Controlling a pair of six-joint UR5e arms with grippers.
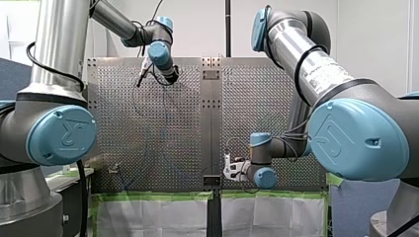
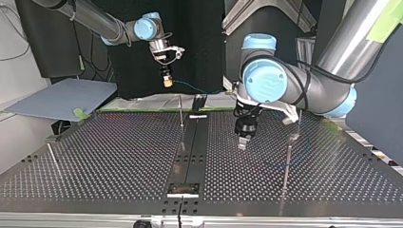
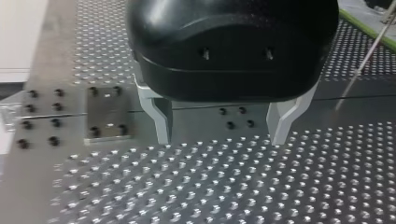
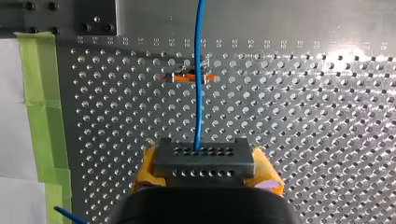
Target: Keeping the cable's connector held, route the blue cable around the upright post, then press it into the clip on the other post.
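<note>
My right gripper [image 4: 204,184] is shut on a dark grey connector [image 4: 204,161], its yellow pads at both sides. The blue cable [image 4: 200,70] runs straight ahead from the connector, over a small orange-and-metal clip [image 4: 189,76] on the plate below. In the top view my right gripper [image 2: 166,81] hangs high at the back, and the cable [image 2: 195,88] trails off to that view's right. My left gripper [image 3: 223,135] hovers open just above the perforated plate with nothing between its fingers. It also shows low over the plate in the top view [image 2: 242,138], left of a thin upright post [image 2: 287,164].
Another thin post [image 2: 181,111] stands near the centre strip, and a third post [image 2: 52,159] at the top view's left. A bolted metal plate [image 3: 107,112] lies beside my left gripper. Green tape [image 4: 42,107] lines the table's edge.
</note>
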